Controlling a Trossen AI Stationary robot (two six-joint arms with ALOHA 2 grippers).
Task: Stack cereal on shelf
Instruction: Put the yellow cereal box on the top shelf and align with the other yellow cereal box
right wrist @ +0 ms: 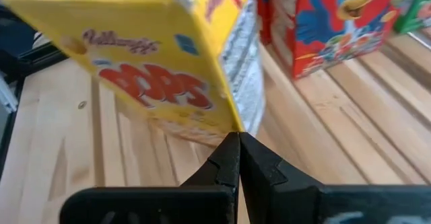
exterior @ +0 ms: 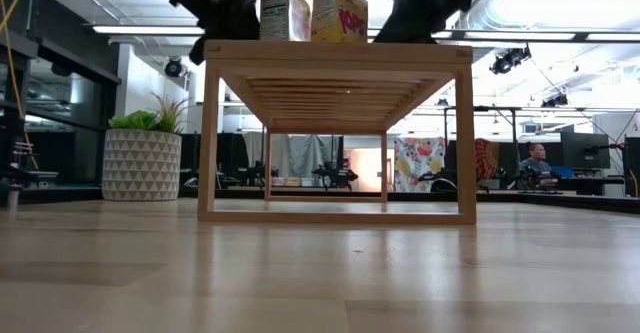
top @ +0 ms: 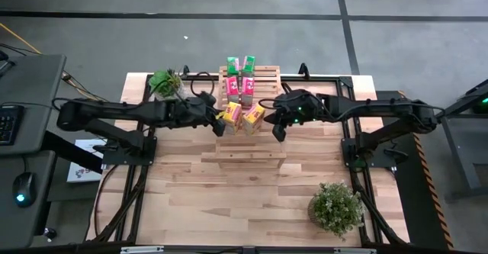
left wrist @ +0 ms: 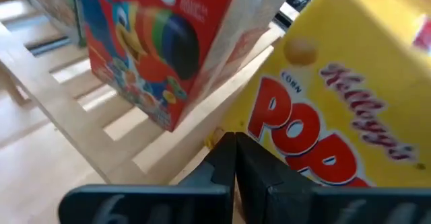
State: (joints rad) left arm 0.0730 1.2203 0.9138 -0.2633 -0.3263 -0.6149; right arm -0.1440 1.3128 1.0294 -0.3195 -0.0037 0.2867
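Note:
The shelf (top: pixel 248 124) stands mid-table, its legs on the tabletop (exterior: pixel 335 208). Two green cereal boxes (top: pixel 241 64) stand on its far part, with two pink-red boxes (top: pixel 239 85) just in front of them. Two yellow boxes stand on the near top tier, one on the left (top: pixel 231 115) and one on the right (top: pixel 255 117), the right one tilted. My left gripper (top: pixel 219 121) is shut beside the left yellow box (left wrist: pixel 337 116). My right gripper (top: pixel 276 129) is shut at the right yellow box (right wrist: pixel 155 69). A pink-red box (left wrist: pixel 151 42) shows beyond. My left gripper's shut fingertips (left wrist: pixel 227 143) stand at the lower part of the left yellow box's printed face (left wrist: pixel 269 140), coming slanting down from the table's left; whether they touch I cannot tell. My right gripper's shut fingertips (right wrist: pixel 232 146) stand at the right yellow box's lower corner (right wrist: pixel 236 124), slanting down from the right; touch cannot be told.
A leafy potted plant (top: pixel 166 81) stands at the far left of the table, and another (top: pixel 335 207) at the near right. Bare wooden tabletop (top: pixel 229 200) lies in front of the shelf. A person (exterior: pixel 535 163) sits in the room behind.

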